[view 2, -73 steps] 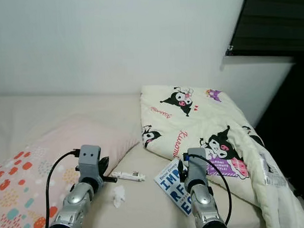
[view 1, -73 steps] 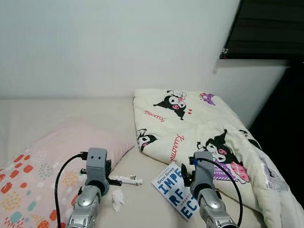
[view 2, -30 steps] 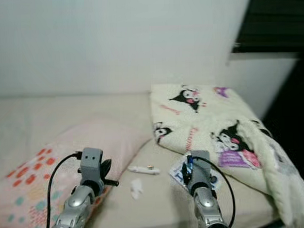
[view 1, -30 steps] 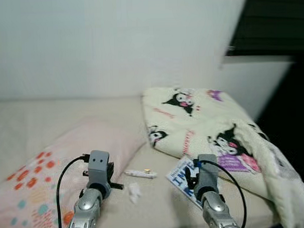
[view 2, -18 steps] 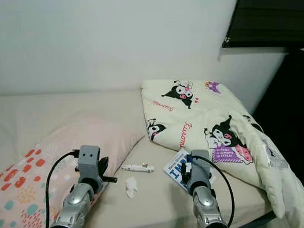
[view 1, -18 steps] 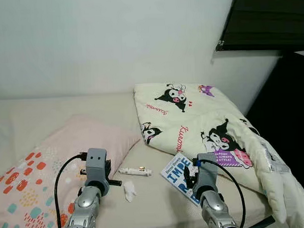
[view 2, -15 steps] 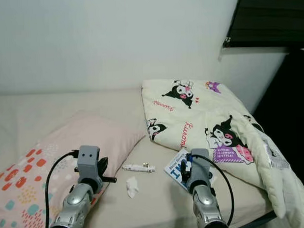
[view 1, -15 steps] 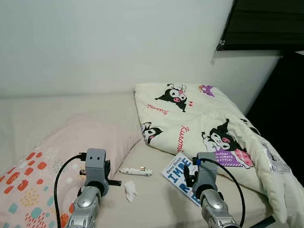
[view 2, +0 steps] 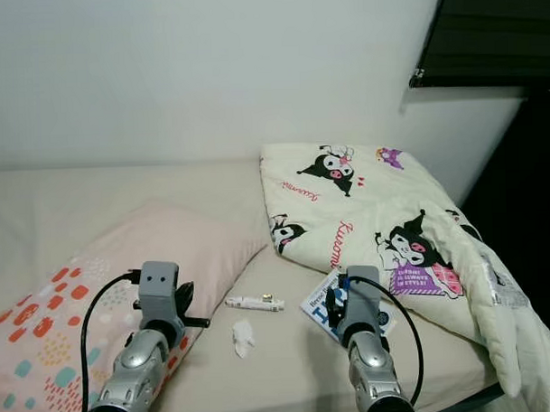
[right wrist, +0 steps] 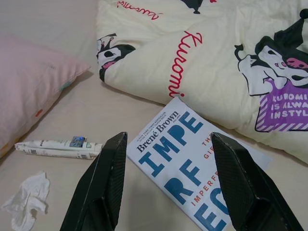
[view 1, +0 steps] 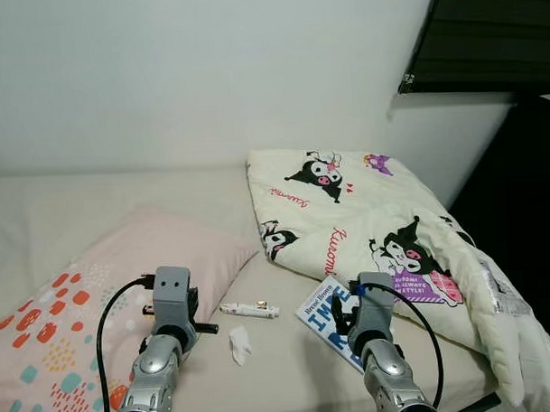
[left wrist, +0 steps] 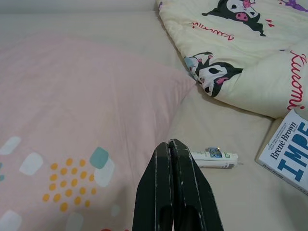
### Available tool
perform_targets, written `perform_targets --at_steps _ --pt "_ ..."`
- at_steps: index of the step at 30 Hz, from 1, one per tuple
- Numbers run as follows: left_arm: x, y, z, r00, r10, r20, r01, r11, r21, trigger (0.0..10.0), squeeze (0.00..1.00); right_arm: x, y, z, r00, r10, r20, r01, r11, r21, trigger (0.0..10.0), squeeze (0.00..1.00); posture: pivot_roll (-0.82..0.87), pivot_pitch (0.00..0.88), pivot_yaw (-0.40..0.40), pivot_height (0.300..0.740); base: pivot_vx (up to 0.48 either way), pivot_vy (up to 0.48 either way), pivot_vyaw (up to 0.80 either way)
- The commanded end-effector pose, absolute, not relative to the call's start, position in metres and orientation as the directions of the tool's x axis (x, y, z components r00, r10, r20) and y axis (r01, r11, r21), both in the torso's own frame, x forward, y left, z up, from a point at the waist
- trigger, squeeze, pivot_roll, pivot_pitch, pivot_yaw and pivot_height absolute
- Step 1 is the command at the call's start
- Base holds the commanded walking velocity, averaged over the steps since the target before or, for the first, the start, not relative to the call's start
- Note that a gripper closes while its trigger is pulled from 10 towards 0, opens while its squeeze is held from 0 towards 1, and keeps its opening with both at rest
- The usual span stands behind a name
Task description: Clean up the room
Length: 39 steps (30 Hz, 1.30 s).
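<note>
Both arms reach forward low over the bed (view 1: pixel 263 378) in the left eye view, left gripper (view 1: pixel 173 300) hovering at the near edge of the pink pillow (view 1: pixel 106 293), right gripper (view 1: pixel 372 297) hovering above the book (view 1: pixel 324 317). Between the two lie a white tube (view 1: pixel 248 310) and, nearer the robot, a crumpled tissue (view 1: pixel 238 346). Behind the book sprawls the cartoon-print blanket (view 1: pixel 366 221), running off toward the right edge of the bed.

Right eye view, same layout: tube just beyond the tissue, both sitting between the arms, book tucked against the blanket's near edge.

Left wrist view now: the fingers (left wrist: pixel 169 192) are pressed tight together, nothing between them, poised over the pillow. Tube lies just past the tips, with the book's corner off to one side.

Right wrist view: the fingers (right wrist: pixel 108 183) stand spread wide, and the book lies right in the gap between them, beneath the gripper, its far end against the blanket. Tube and tissue lie outside that finger, beside the pillow's corner.
</note>
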State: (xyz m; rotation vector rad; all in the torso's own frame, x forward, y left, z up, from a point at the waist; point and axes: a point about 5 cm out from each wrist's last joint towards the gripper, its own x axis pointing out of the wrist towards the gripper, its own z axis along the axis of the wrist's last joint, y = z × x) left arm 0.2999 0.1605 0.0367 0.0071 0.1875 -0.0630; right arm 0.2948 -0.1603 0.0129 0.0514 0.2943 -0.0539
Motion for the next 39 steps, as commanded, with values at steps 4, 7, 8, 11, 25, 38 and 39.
perform_targets --at_steps 4,7,8,11,25,38,39 --pt "0.2991 0.1613 0.0320 0.973 -0.069 -0.218 0.073 0.997 0.010 10.0 0.00 0.2929 -0.1616 0.0101 0.950 -0.055 -0.308 0.075 0.996 0.055 10.0 0.00 0.00 0.000 -0.088 0.695 0.000 0.000 0.00" --pt "0.2993 0.1613 0.0319 0.973 -0.071 -0.220 0.075 0.997 0.012 10.0 0.00 0.2931 -0.1615 0.0101 0.950 -0.054 -0.309 0.075 0.996 0.057 10.0 0.00 0.00 0.000 -0.089 0.685 0.000 0.000 0.00" --pt "0.2994 0.1612 0.0319 0.973 -0.071 -0.220 0.076 0.997 0.013 10.0 0.00 0.2932 -0.1616 0.0101 0.950 -0.054 -0.309 0.075 0.995 0.058 10.0 0.00 0.00 0.000 -0.089 0.680 0.000 0.000 0.00" --pt "0.2994 0.1611 0.0318 0.973 -0.072 -0.221 0.077 0.997 0.015 10.0 0.00 0.2932 -0.1615 0.0100 0.949 -0.053 -0.310 0.075 0.995 0.060 10.0 0.00 0.00 0.000 -0.089 0.671 0.000 0.000 0.00" --pt "0.2979 0.1596 0.0306 0.971 -0.088 -0.224 0.096 0.995 0.027 10.0 0.00 0.2909 -0.1602 0.0074 0.945 -0.050 -0.322 0.074 0.995 0.062 10.0 0.00 0.00 0.000 -0.082 0.641 0.000 0.000 0.00" --pt "0.2958 0.1572 0.0291 0.967 -0.109 -0.229 0.120 0.992 0.035 10.0 0.00 0.2879 -0.1569 0.0038 0.941 -0.033 -0.336 0.058 0.996 0.064 10.0 0.00 0.01 0.000 -0.083 0.641 0.000 0.000 0.00" --pt "0.2957 0.1572 0.0289 0.967 -0.111 -0.230 0.122 0.992 0.034 10.0 0.00 0.2877 -0.1560 0.0035 0.941 -0.030 -0.338 0.055 0.996 0.065 10.0 0.00 0.01 0.000 -0.084 0.641 0.000 0.000 0.00"
